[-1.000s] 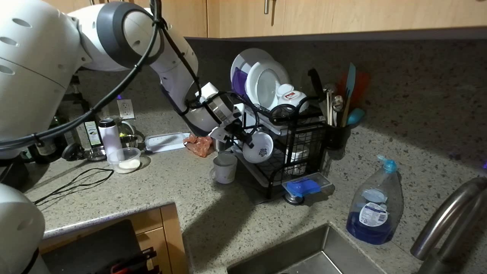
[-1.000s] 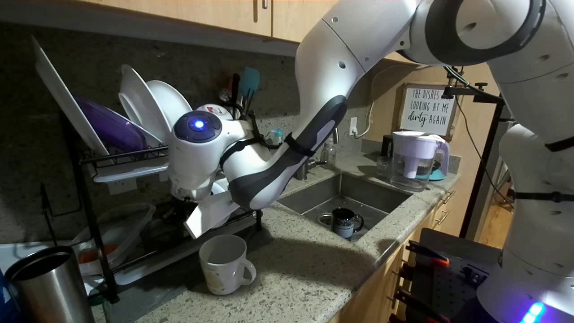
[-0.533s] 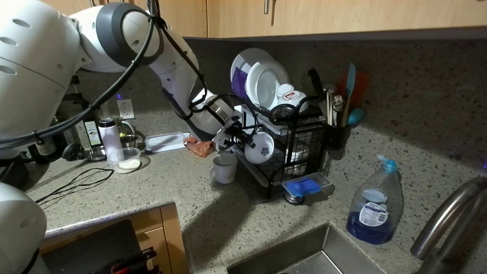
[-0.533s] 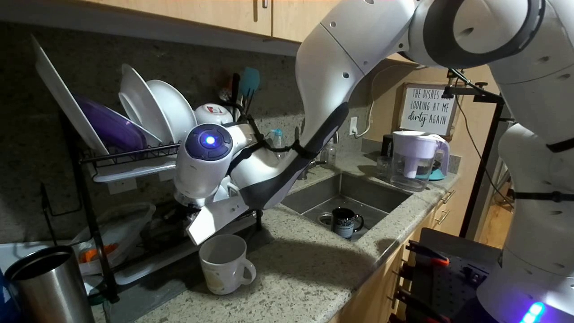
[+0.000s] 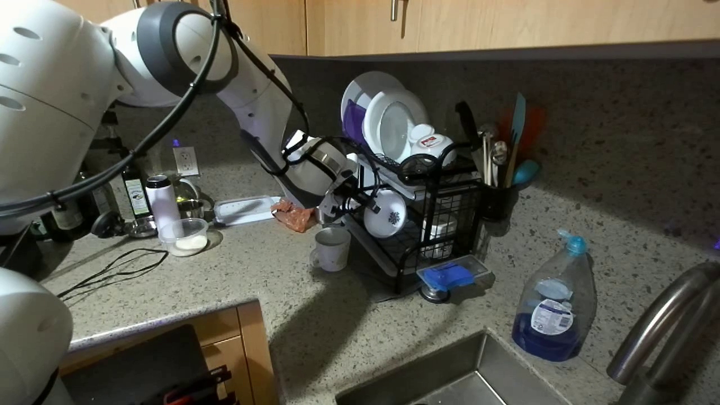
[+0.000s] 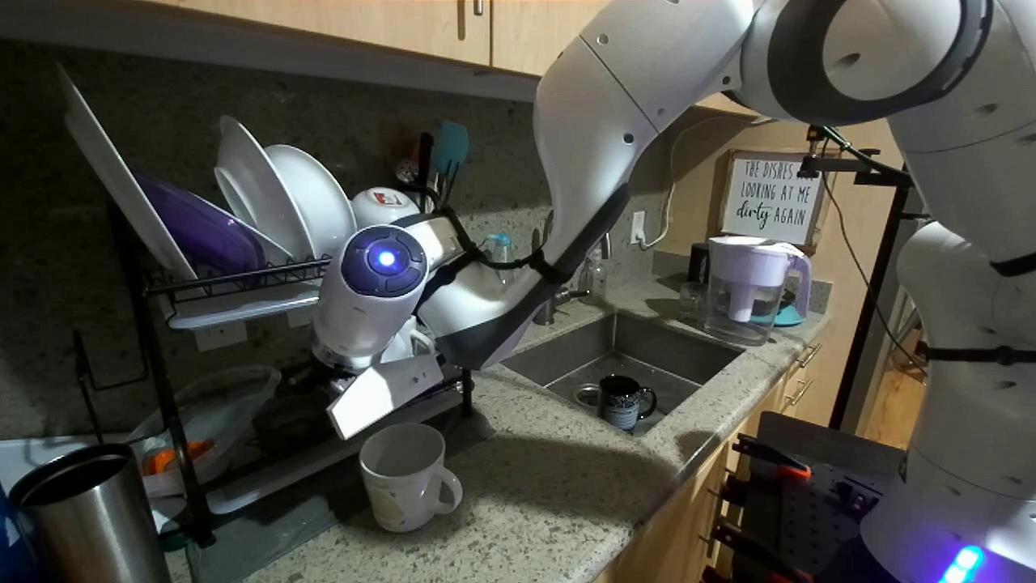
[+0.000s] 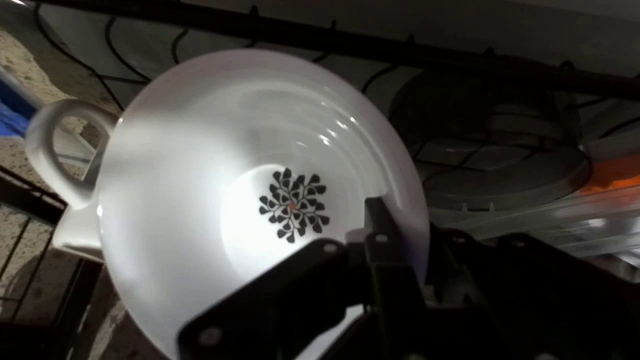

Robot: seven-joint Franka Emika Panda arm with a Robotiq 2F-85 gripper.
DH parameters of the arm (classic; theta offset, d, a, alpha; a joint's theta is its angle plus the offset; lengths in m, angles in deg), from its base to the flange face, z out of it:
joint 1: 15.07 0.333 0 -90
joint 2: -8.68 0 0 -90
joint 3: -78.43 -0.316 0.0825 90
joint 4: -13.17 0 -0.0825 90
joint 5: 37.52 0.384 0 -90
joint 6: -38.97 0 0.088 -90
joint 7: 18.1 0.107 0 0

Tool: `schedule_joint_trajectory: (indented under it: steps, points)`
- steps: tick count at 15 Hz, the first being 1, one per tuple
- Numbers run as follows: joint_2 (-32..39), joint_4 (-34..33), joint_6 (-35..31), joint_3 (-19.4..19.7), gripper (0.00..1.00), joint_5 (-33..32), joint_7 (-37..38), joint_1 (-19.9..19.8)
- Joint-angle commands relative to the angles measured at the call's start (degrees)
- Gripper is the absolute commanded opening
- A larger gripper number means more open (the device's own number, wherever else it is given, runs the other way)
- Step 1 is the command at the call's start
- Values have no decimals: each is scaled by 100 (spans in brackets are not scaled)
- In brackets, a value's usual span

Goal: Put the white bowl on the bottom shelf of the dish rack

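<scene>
Wrist view: black claw [image 7: 407,225] closed on the rim of the round white bowl [image 7: 245,185]. In an exterior view: bowl tilted at the lower tier of the black wire dish rack [image 5: 432,197]. Grasp done; placement and release apparently remaining.

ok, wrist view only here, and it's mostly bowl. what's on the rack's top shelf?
Observer: A purple dish leans there among white dishes; both exterior views show it.
Operator: Anything loose nearby I can't see?
Observer: Yes, a white mug stands upright on the counter, outside the dish rack.
Operator: And how high am I?
Observer: In an exterior view the white bowl shows lower than the top shelf, tipped so its inside faces that camera. Whether it touches the bottom shelf, I can't tell.
</scene>
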Motion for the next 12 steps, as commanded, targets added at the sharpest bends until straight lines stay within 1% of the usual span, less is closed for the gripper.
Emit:
schedule_joint_trajectory:
  steps: [1, 12]
  points:
    - [45, -128, -60, 100, 6, -149, 188, 40]
    - [469, -622, -35, 49, 6, 107, 181, -94]
